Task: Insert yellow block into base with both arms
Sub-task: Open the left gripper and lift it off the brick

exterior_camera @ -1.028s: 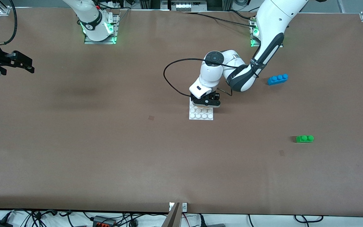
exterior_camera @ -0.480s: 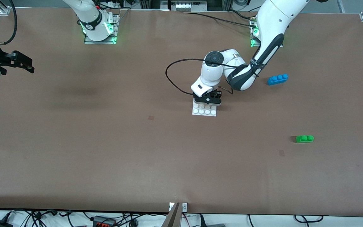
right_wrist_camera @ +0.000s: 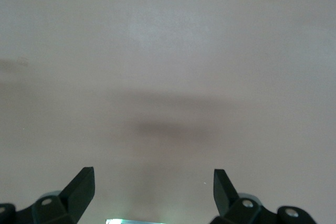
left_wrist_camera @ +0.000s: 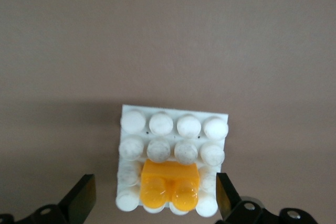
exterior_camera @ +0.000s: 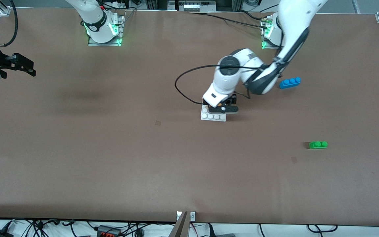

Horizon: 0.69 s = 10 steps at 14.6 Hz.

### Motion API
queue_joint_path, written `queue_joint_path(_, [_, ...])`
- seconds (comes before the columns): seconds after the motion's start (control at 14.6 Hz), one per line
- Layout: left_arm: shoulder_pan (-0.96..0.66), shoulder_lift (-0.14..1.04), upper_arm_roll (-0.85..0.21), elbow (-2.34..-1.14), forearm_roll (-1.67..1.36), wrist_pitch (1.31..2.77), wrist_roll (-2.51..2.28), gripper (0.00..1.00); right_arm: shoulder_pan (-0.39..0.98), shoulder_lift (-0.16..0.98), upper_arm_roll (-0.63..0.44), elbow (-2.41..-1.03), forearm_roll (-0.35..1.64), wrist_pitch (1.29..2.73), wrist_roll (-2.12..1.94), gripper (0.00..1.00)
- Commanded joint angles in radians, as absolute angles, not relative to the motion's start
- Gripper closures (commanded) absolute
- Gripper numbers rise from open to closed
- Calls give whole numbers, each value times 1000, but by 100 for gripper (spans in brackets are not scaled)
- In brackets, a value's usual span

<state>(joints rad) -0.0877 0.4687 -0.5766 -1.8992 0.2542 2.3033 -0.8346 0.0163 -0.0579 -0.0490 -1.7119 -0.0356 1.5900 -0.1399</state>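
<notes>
Brown and bare over most of its top, the counter (exterior_camera: 110,148) carries the base (exterior_camera: 213,117) near its middle, with the yellow block (left_wrist_camera: 169,184) seated on its studs, a blue brick (exterior_camera: 290,82) and a green brick (exterior_camera: 318,144) toward the left arm's end. Directly over the base hangs the left gripper (left_wrist_camera: 155,203), its jaws spread wide on either side of the yellow block and clear of it, holding nothing. Over the right arm's end of the counter the right gripper (right_wrist_camera: 154,192) waits, jaws wide apart and empty.
</notes>
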Motion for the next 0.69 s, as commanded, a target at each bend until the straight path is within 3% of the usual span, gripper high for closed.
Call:
queue_joint_path(0.0, [3, 356, -548, -1908, 109, 2255, -654, 0, 18, -57, -49, -1697, -49, 1574, -130, 0])
queue_joint_path(0.34, [164, 217, -483, -1908, 103, 2159, -649, 0, 20, -57, -51, -1697, -49, 1574, -130, 0])
queue_joint_path(0.48, [233, 155, -476, -1901, 104, 2077, -637, 0, 20, -57, -49, -1697, -49, 1574, -130, 0])
queue_joint_path(0.62, [281, 143, -447, -1812, 103, 1932, -481, 0, 18, -57, -51, -1697, -48, 1574, -130, 0])
